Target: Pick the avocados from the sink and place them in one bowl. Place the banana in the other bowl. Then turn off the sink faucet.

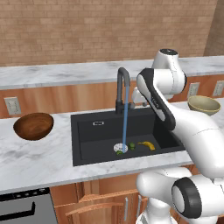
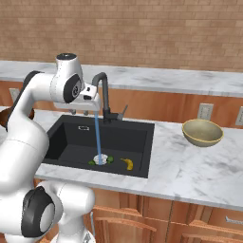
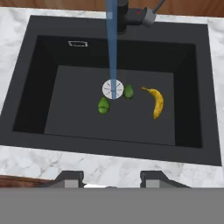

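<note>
Two avocados lie on the floor of the sink [image 3: 26, 87], one [image 3: 103, 106] just beside the drain [image 3: 113, 89] on its near-left side, the other [image 3: 128, 91] touching or all but touching the drain's right edge; the banana [image 3: 155, 101] lies a little further right of the drain, apart from both. Water is seen running from the faucet [image 1: 122, 87] straight onto the drain, so all three fruits are judged to be wet and slippery. The avocados are judged light, firm and rounded, likely to roll if nudged; each is best taken across its narrow middle, from above, with the fingers set either side. The banana is judged light and softer, best taken across the middle of its curve. The gripper [image 3: 111, 180] is held high over the sink's near rim, empty, its jaws parted with nothing between them. The brown bowl [image 1: 33, 126] stands on the counter well to the left of the sink, and the pale bowl [image 2: 202, 132] stands on the counter to the right of it; nothing is seen inside the pale one.
</note>
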